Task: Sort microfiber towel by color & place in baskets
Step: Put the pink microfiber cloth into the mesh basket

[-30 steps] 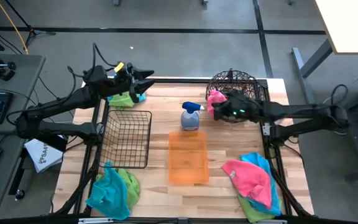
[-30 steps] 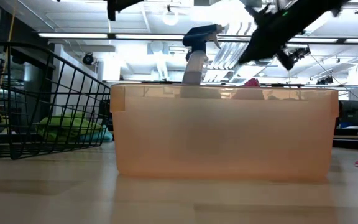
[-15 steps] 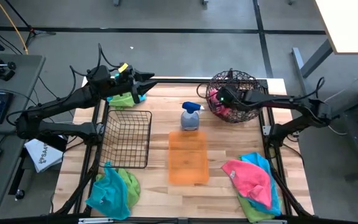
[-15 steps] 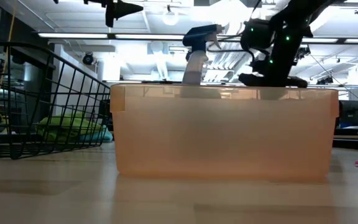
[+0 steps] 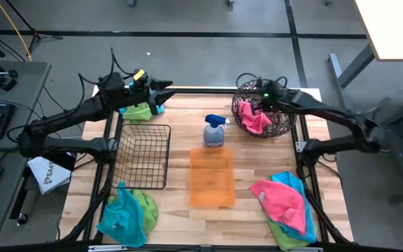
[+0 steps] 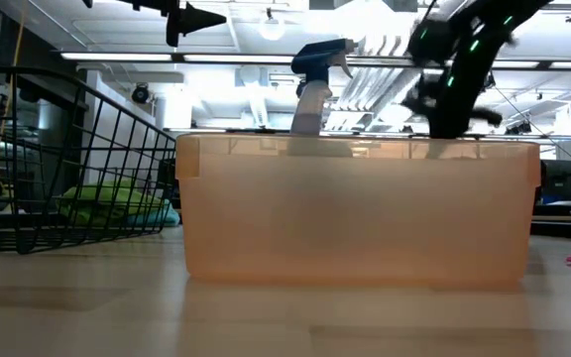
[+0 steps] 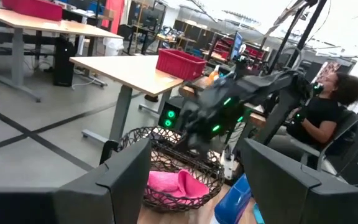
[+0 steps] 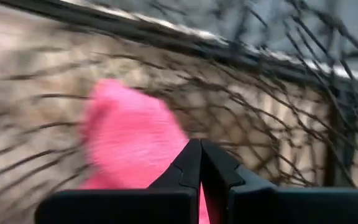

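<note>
A pink towel (image 5: pixel 256 119) lies bunched inside the round dark wire basket (image 5: pixel 283 124) at the table's far right. It also shows in the left wrist view as the pink towel (image 7: pixel 176 183) and in the right wrist view as the pink towel (image 8: pixel 129 143). My right gripper (image 5: pixel 252 105) (image 8: pixel 201 144) hangs shut low in the basket's far-left part, pointing down at the towel. My left gripper (image 5: pixel 166 94) (image 7: pixel 194 149) waits open in the air at the far-left corner, above a green towel (image 5: pixel 138 112) on the table.
The square black wire basket (image 5: pixel 144 155) stands left of centre, the orange tray (image 5: pixel 212 176) in the middle, and a spray bottle (image 5: pixel 214 131) just beyond it. Mixed towel piles lie near left (image 5: pixel 126 213) and near right (image 5: pixel 285 203). A person (image 7: pixel 322 118) sits beyond the table.
My right gripper has carried the pink towel from the round basket's left rim into the basket and dipped low into it. The towel now lies spread in the basket's bottom. My left arm has hardly moved.
</note>
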Tool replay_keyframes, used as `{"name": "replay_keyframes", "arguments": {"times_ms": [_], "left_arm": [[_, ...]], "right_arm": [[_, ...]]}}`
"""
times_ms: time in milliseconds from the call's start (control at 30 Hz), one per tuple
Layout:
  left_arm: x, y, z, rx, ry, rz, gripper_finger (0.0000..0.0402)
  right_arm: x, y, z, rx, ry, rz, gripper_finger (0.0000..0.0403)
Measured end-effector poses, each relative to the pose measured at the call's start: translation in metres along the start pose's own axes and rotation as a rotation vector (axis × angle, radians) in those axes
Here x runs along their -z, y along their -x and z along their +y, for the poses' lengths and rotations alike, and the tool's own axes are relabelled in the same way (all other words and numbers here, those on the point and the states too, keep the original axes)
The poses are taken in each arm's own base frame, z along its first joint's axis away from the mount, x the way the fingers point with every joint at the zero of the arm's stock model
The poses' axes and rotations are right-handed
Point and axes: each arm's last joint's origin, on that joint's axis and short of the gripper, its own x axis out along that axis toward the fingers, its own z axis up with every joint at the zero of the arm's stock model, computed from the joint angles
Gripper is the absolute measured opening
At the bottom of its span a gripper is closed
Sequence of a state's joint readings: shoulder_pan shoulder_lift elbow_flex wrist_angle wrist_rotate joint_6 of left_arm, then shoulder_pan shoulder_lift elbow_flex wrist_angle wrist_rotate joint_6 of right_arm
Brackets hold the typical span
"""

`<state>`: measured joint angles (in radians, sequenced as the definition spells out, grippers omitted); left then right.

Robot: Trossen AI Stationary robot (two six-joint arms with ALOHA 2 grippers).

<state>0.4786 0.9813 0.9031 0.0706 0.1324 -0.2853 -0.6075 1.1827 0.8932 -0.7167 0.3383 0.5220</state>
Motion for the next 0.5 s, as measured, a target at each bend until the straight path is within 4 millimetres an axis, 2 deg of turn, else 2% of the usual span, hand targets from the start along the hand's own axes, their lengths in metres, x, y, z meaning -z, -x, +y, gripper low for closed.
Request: {"name": "replay_keyframes", "arguments": {"times_ms": [100, 267, 367, 500], "left_arm": [[0.000, 0.000, 0.000, 0.000, -0.001, 0.000, 0.0239], [0.000, 0.000, 0.001, -0.023, -0.001, -0.008, 0.0239], [0.000, 0.000, 0.001, -0.040, -0.001, -0.013, 0.0239], [-0.001, 0.000, 0.001, -0.045, -0.001, -0.015, 0.0239]], "right_arm": [[0.007, 0.036, -0.002, -0.277, 0.004, 0.030, 0.0000], [0.042, 0.093, 0.010, -0.745, 0.006, 0.239, 0.0000], [0.064, 0.121, 0.022, -0.881, -0.001, 0.327, 0.0005], [0.096, 0.144, 0.041, -0.939, 0.078, 0.415, 0.0036]]}}
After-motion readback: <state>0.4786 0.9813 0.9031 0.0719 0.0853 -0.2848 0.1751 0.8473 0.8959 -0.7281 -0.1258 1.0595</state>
